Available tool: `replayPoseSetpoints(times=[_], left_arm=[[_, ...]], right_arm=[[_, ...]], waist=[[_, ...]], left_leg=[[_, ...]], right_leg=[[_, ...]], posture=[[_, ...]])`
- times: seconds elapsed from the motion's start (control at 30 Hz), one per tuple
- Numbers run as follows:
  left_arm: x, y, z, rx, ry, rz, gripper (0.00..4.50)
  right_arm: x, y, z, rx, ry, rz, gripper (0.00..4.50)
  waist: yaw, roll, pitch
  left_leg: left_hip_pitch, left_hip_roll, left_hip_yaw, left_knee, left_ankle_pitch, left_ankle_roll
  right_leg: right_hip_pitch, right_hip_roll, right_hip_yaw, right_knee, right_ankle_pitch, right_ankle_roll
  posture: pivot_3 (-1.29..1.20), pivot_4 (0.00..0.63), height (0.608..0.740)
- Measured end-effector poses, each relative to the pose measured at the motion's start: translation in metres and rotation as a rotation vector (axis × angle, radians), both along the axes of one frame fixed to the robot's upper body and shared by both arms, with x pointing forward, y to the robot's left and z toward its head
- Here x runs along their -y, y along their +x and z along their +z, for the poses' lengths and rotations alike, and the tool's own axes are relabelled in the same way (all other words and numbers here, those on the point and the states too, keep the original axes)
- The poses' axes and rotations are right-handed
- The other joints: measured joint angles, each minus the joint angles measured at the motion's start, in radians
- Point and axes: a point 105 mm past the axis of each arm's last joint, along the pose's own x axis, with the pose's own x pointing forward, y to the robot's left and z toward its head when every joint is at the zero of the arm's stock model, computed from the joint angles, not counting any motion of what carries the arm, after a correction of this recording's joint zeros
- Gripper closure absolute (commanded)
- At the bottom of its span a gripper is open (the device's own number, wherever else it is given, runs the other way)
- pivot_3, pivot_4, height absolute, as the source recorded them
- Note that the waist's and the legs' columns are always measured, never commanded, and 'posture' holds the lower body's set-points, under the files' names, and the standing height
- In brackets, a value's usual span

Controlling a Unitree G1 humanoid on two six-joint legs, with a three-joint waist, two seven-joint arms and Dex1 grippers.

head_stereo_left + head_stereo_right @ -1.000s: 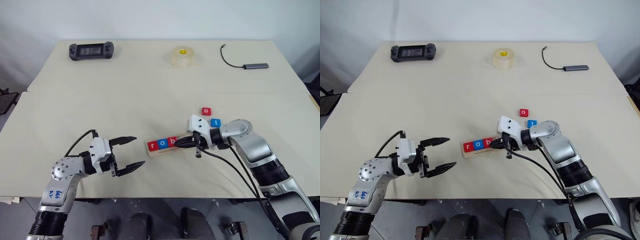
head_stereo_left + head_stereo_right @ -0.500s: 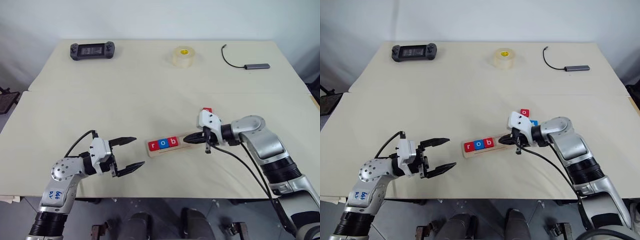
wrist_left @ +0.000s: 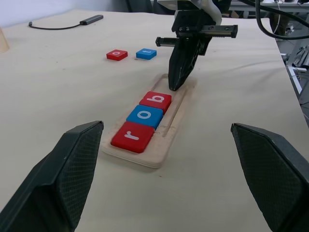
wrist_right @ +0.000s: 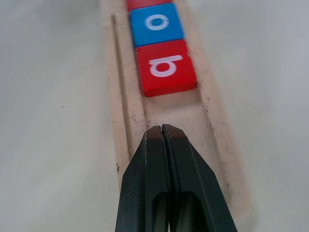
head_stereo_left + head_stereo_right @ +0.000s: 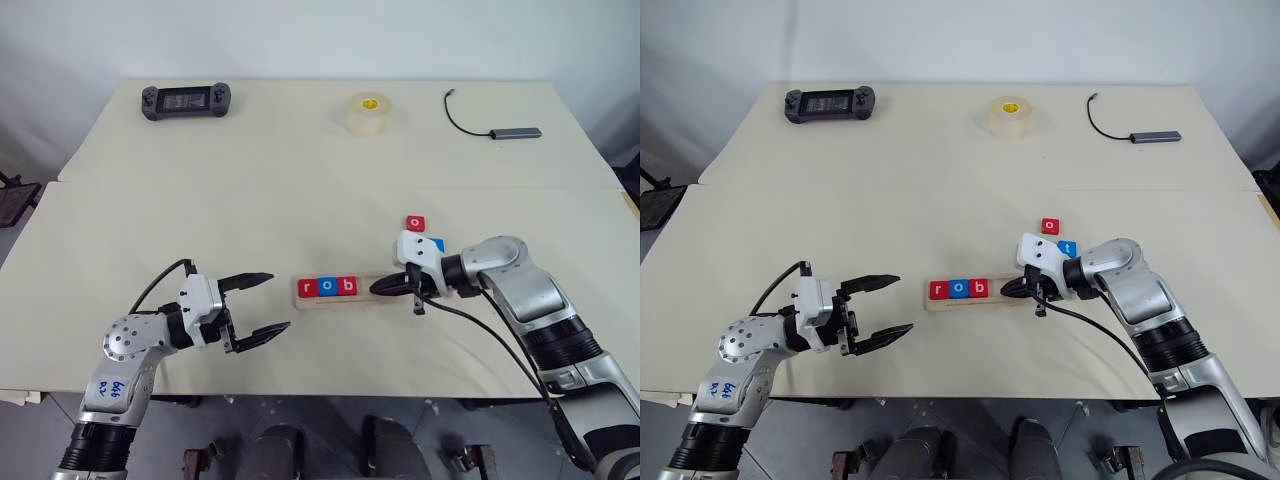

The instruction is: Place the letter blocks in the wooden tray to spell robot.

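Reaching leftward and tilted down, right gripper (image 5: 1014,287) is pinched shut, empty, tips over wooden tray (image 5: 1030,293) just past the b block (image 5: 979,288). Left gripper (image 5: 883,308) gapes, well left of tray.

The wooden tray (image 3: 170,126) is pale, unvarnished wood with a matt, faintly speckled surface and a smooth groove. The letter blocks (image 3: 143,115) in it look like smooth plastic with a soft satin sheen, red and blue with white lettering. The worktop (image 5: 250,190) is covered in a matt cream sheet, smooth and slightly creased. The left gripper (image 5: 257,304) has black fingers (image 3: 67,174) of matt plastic with a fine cross-hatched texture on their inner faces. The right gripper (image 4: 161,129) has smooth, dull black plastic fingers. Both forearms are brushed silver metal. A roll of tape (image 5: 368,111) looks glossy and translucent.
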Motion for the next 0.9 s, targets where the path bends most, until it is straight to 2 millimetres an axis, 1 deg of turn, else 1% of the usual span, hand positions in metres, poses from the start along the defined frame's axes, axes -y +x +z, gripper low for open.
replayPoseSetpoints(times=[0.27,0.33,0.53,0.63,0.7,0.73,0.77,0.8,0.87,0.9], left_arm=[[0.000,0.000,0.000,-0.003,0.000,0.000,0.00],[0.000,0.000,-0.001,-0.005,0.000,0.000,0.00],[0.001,0.000,-0.001,-0.009,0.002,-0.010,0.00],[0.003,0.000,-0.001,-0.011,0.004,-0.020,0.00],[0.003,0.001,0.000,-0.012,0.006,-0.024,0.00],[0.004,0.001,0.000,-0.010,0.007,-0.030,0.00],[0.003,0.002,0.001,-0.009,0.007,-0.030,0.00],[0.001,0.002,0.000,-0.014,0.009,-0.023,0.00],[-0.005,0.006,-0.003,-0.029,0.006,0.000,0.00],[-0.006,0.007,-0.003,-0.032,0.006,0.004,0.00]], right_arm=[[-0.001,-0.003,-0.002,-0.001,0.001,0.004,4.46],[0.002,-0.003,-0.001,0.005,0.001,-0.002,4.46],[0.022,-0.005,0.014,0.047,0.037,-0.035,4.46],[0.030,-0.009,0.025,0.081,0.124,-0.067,4.46],[0.040,-0.013,0.031,0.132,0.177,-0.105,4.10],[0.049,-0.019,0.029,0.162,0.186,-0.128,3.86],[0.062,-0.026,0.023,0.188,0.182,-0.171,3.55],[0.071,-0.030,0.016,0.192,0.177,-0.207,3.24],[0.095,-0.040,0.004,0.213,0.204,-0.330,2.58],[0.104,-0.043,0.001,0.228,0.222,-0.381,2.20]], waist=[[0.001,0.000,0.000],[0.001,0.000,0.000],[0.002,0.000,0.000],[0.003,0.000,0.000],[0.006,0.000,0.000],[0.014,0.000,0.000],[0.024,0.000,0.000],[0.027,0.000,0.000],[0.029,0.000,0.000],[0.028,0.000,0.000]], left_leg=[[0.000,0.000,0.000,0.000,0.000,0.000],[0.000,0.000,0.000,0.000,0.000,0.000],[0.000,0.000,0.000,0.000,0.000,0.000],[0.000,0.000,0.000,0.000,0.000,0.000],[0.000,0.000,0.000,0.000,0.000,0.000],[0.000,0.000,0.000,0.000,0.000,0.000],[0.000,0.000,-0.001,-0.001,0.000,0.000],[0.000,0.000,0.000,-0.001,0.000,0.000],[0.000,-0.001,0.000,-0.001,0.000,0.000],[0.000,-0.001,0.001,0.000,0.000,0.000]], right_leg=[[0.000,0.000,0.000,0.000,0.000,0.000],[0.000,0.000,0.000,0.000,0.000,0.000],[0.000,0.000,0.000,0.000,0.000,0.000],[0.000,0.000,0.000,0.000,0.000,0.000],[0.001,0.000,0.000,-0.001,0.000,0.000],[0.001,0.000,-0.001,-0.001,0.000,0.000],[0.001,0.000,-0.001,-0.001,0.000,0.000],[0.001,0.000,-0.001,-0.001,0.000,0.000],[0.001,-0.001,0.000,-0.001,0.000,0.000],[0.001,-0.001,0.000,-0.001,0.000,0.000]], posture=[[0.00,0.150,0.740],[0.00,0.150,0.740],[0.00,0.150,0.740],[0.00,0.150,0.740],[0.00,0.150,0.740],[0.00,0.150,0.740],[0.00,0.150,0.740],[0.00,0.150,0.740],[0.00,0.150,0.740],[0.00,0.150,0.740]])
